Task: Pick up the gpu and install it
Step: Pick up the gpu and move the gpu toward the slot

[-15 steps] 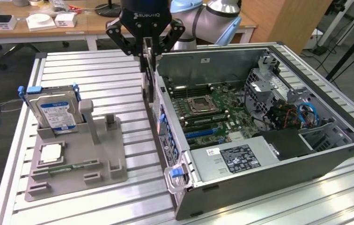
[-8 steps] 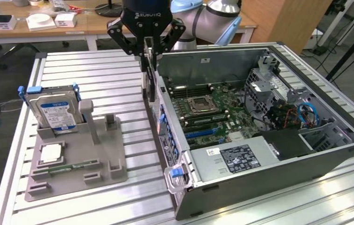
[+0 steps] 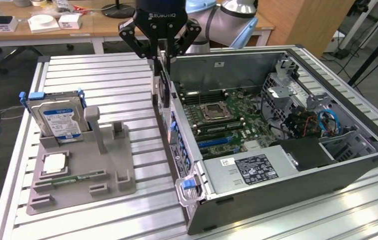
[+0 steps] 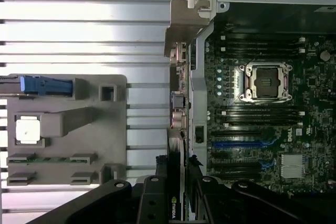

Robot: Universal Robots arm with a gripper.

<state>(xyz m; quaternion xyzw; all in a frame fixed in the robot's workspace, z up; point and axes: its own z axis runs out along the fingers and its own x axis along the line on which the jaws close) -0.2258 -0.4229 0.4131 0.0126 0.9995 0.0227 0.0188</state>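
Gpu (image 3: 164,87) hangs edge-on, clamped beneath end effector (image 3: 163,54).

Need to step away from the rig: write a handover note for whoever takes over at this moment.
Gripper: shut on the gpu, which hangs upright and edge-on.
Position: the gpu is over the rear wall of the open computer case, beside the motherboard.
Done: the gpu is picked up.
Left: the install; the card is not yet seated.
The hard drive stands in the grey holder.
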